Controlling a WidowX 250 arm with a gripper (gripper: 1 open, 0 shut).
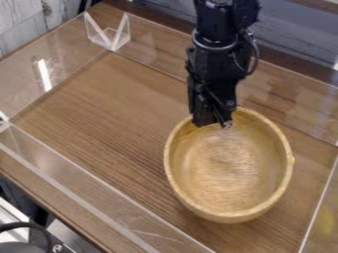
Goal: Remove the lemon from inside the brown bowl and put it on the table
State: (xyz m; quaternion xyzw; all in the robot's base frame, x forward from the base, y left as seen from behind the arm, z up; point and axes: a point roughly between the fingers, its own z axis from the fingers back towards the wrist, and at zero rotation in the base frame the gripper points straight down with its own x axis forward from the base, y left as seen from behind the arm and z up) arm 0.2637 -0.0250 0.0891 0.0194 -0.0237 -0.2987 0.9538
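Observation:
The brown bowl (172, 170) sits on the table (106, 109) at the right, and its pale inside shows nothing in it. The lemon is not in view. My gripper (211, 121) points straight down at the bowl's far rim. Its dark fingers look shut, with the tips just at the rim's inner edge. I cannot tell whether anything is between them. The black arm rises above it to the top of the frame.
Low clear acrylic walls (73, 183) edge the table on the left and front. A small clear folded stand (109, 32) sits at the back left. The bowl's right side lies close to the right wall (323, 198).

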